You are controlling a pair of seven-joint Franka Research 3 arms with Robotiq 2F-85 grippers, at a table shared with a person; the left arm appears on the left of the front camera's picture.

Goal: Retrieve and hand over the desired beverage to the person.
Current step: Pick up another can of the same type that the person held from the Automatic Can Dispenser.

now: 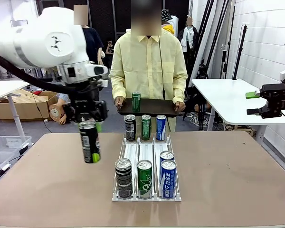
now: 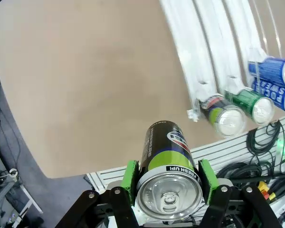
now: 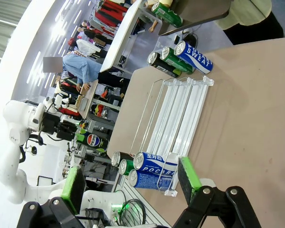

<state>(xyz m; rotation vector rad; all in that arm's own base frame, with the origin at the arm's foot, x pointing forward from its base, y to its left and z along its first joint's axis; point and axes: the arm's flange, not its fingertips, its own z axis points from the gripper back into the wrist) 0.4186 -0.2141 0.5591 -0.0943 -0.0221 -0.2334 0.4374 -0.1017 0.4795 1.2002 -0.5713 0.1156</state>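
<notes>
One-handed, clamps a black aluminium cola can with a green band (image 1: 89, 142) between the green pads of the left gripper (image 2: 168, 187), aloft over the brown tabletop (image 1: 228, 166), left of the white three-lane can rack (image 1: 146, 151). Shows the right gripper (image 3: 131, 181) gaping, empty. Faces the person in a pale-yellow shirt (image 1: 147, 61) across the table, holding a dark tray (image 1: 154, 107).
</notes>
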